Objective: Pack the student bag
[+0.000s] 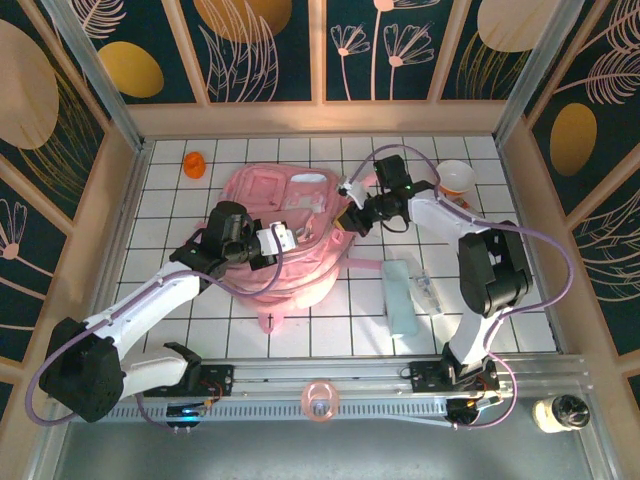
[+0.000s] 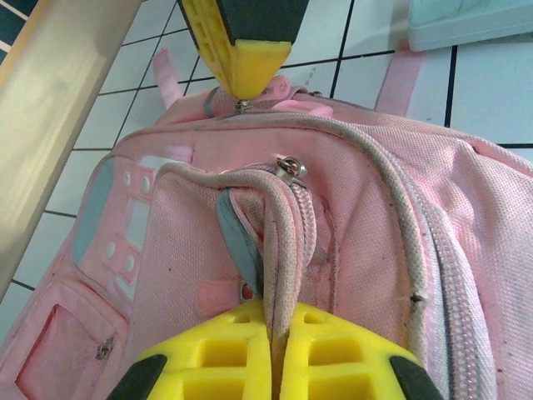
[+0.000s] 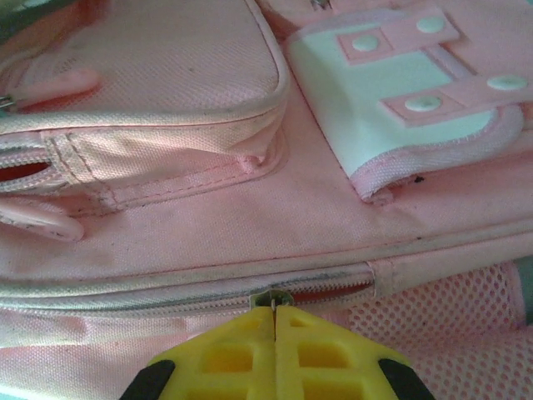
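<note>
My left end effector [image 2: 275, 337] is closed on a piped seam [image 2: 271, 250] of the student bag [image 2: 391, 217], I think to steady it. My right end effector [image 3: 275, 321] is closed on one zipper pull [image 3: 270, 298] just ahead of its fingertips, ready to open a pocket. The one bag lies on the desk [image 1: 340, 325] between the two end effectors.

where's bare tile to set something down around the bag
Bare tiles: the near strip between the student bag and the rail; the left side between bag and wall, below the orange object. Crowded: right of the bag, around the mint case and bowl.
</note>
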